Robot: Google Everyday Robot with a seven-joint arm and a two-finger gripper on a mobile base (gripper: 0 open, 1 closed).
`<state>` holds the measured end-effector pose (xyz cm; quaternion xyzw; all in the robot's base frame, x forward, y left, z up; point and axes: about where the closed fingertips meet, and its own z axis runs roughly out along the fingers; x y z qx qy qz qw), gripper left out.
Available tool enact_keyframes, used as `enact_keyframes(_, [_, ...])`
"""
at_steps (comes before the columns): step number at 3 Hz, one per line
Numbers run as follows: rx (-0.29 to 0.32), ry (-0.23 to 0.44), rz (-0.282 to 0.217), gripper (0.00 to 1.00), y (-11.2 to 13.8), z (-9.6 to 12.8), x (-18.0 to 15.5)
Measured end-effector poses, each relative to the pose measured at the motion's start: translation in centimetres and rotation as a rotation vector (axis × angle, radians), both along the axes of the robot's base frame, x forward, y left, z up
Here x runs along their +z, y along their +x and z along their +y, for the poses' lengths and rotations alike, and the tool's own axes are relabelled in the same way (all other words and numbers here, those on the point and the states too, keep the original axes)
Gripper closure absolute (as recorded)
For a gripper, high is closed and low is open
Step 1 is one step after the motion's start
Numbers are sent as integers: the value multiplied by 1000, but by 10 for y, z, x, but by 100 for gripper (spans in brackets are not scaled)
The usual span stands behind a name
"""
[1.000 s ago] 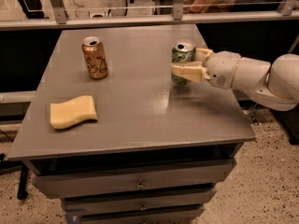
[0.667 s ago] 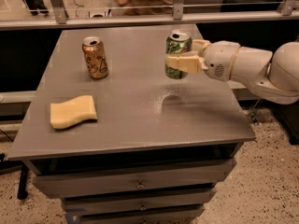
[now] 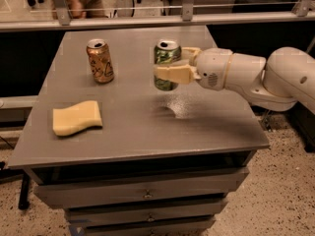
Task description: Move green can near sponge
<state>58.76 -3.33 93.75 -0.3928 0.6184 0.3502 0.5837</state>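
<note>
Green can [image 3: 166, 56] held aloft by tool [image 3: 165, 66] over table [image 3: 197, 128], one orange can [image 3: 100, 61], one sponge [image 3: 77, 118]

I see the grey table [image 3: 211, 127] carrying an orange can [image 3: 100, 61] toward its far-left corner and the sponge [image 3: 77, 118] by the left edge. The gripper [image 3: 170, 67] holds the green can [image 3: 166, 53] above mid-table.

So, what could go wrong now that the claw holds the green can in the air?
1. The claw holds the green can above the table, so a slip could drop it and it may roll.
2. The orange can stands close to the path toward the sponge and might be knocked over.
</note>
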Motion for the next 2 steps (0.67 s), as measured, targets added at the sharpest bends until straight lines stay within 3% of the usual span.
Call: enact_keyframes(2, [194, 38, 57, 100, -57, 95, -28])
